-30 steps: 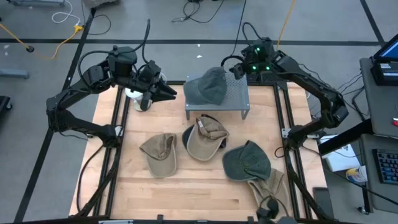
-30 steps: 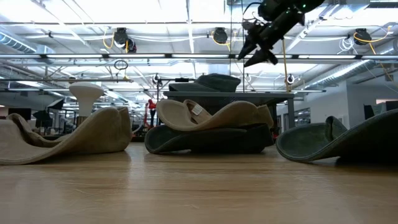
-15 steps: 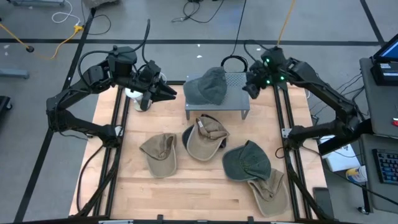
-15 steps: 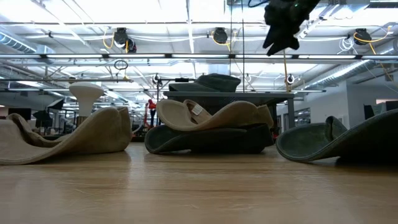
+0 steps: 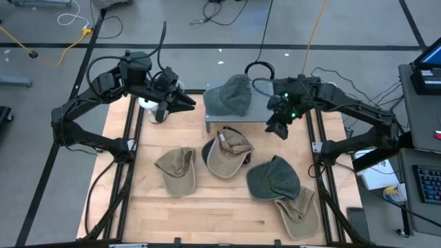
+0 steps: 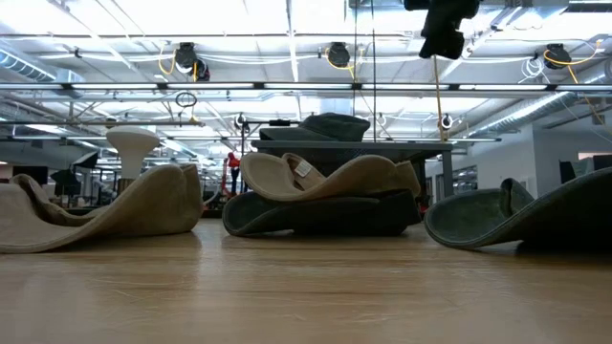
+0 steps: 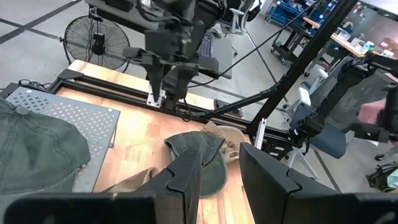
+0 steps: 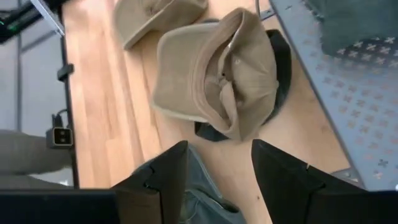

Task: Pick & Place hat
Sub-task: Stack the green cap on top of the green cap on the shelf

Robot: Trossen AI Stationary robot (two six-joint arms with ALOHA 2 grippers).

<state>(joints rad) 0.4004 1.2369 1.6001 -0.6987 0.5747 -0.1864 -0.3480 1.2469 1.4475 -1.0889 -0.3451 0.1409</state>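
Right gripper [image 5: 278, 128]: fingers apart with nothing between them, hanging in the air just past the right end of the metal stand [image 5: 265, 105], pointed down at the table [image 5: 213, 207]; in the low view it [image 6: 442, 46] shows high up, well above every hat.
Right wrist view: its two dark fingers [image 8: 169, 169] frame a gap over part of a green hat and some wood, with the tan hat [image 8: 221, 71] beyond them.
Left gripper [image 5: 187, 102]: fingers a little apart and empty, held above the table's far left part, pointing toward the stand; this arm waits.
Green hat on stand [image 5: 229, 95]: rests on the left half of the perforated top; the right half of the top is bare.
Tan hat [image 5: 227, 148]: lies in front of the stand, on top of a dark hat [image 5: 209, 151] whose rim shows beneath it.
Tan hat, left [image 5: 178, 167]: lies on the wood, left of the stacked pair, apart from it.
Green hat, right [image 5: 273, 178]: lies on the wood to the right of the stack, overlapping another tan hat [image 5: 298, 209] near the table's front right corner.
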